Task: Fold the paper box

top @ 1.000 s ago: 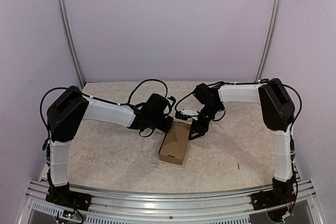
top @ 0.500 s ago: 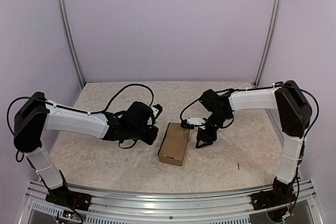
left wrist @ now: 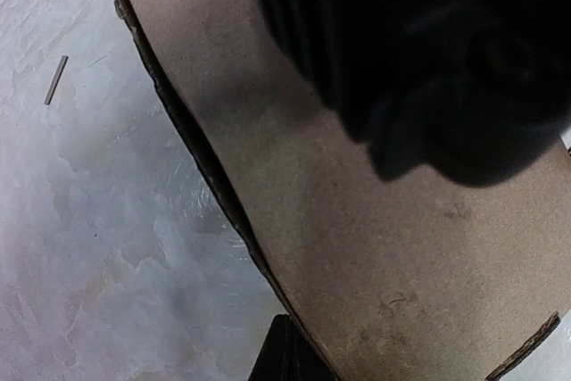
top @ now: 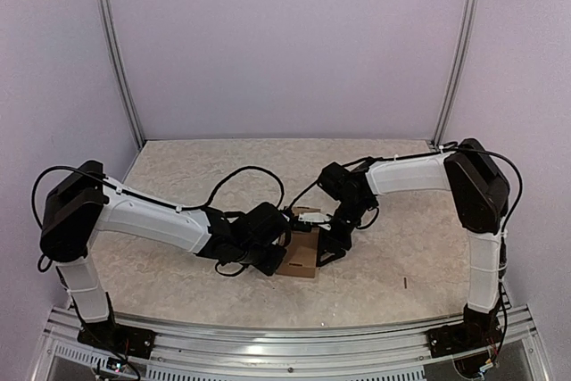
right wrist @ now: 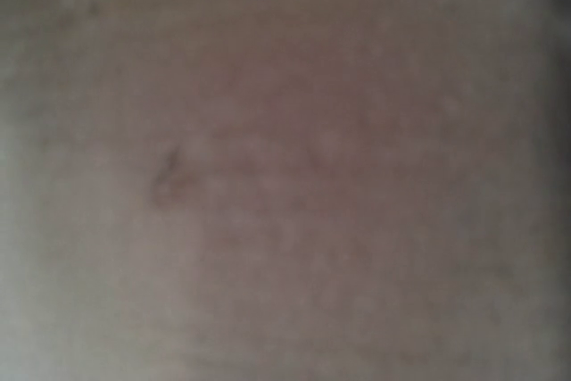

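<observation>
The paper box point(top: 304, 259) is a plain brown cardboard box lying on the table in the middle, mostly covered by both grippers. My left gripper point(top: 280, 252) presses against its left side. My right gripper point(top: 324, 244) is against its right side and over its top. In the left wrist view the box's flat face point(left wrist: 357, 220) fills much of the frame, with one black fingertip point(left wrist: 285, 359) beside its edge and the other fingertip hidden. In the right wrist view blurred cardboard point(right wrist: 285, 167) fills the whole frame and no fingers show.
The table point(top: 178, 274) has a pale marbled top. A small thin stick point(top: 404, 283) lies near the front right and also shows in the left wrist view point(left wrist: 55, 79). Metal posts stand at the back corners and a rail runs along the near edge.
Both grippers have closed in on the box from either side. The left one moved right and nearer, the right one moved left onto the box. Most of the box is now covered.
</observation>
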Controlling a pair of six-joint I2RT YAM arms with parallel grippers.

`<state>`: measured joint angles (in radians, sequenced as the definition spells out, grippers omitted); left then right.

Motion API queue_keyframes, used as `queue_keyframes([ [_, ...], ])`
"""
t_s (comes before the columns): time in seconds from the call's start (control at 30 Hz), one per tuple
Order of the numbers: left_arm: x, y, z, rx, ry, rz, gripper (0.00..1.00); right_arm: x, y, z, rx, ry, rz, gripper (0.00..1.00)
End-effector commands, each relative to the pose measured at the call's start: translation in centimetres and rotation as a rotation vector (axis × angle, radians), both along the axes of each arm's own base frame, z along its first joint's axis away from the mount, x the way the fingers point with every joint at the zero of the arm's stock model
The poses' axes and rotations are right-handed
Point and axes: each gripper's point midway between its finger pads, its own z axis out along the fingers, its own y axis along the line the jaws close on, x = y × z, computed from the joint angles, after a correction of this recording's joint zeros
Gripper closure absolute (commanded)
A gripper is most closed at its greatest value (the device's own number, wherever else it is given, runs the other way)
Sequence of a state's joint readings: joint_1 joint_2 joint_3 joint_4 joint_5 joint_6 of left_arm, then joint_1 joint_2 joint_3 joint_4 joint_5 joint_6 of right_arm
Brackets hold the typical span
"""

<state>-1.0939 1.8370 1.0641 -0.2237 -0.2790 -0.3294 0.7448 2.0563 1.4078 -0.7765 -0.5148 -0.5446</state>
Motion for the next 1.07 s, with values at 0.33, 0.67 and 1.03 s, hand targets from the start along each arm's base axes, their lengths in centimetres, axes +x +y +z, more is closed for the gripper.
queue_keyframes([
  [0.33, -0.7, 7.3, 6.0, 0.184, -0.117, 0.183, 0.82, 2.5, -5.5, 8.6, 0.064, -0.229, -0.097, 0.06],
  [0.67, 7.1, 13.7, 20.5, -0.149, -0.395, 0.333, 0.03, 12.1, -16.1, 26.4, 0.359, -0.894, -0.739, 0.00],
  [1.03, 9.1, 18.4, 21.6, -0.192, -0.550, 0.413, 0.01, 13.1, -18.7, 24.0, 0.368, -0.965, -0.938, 0.00],
])
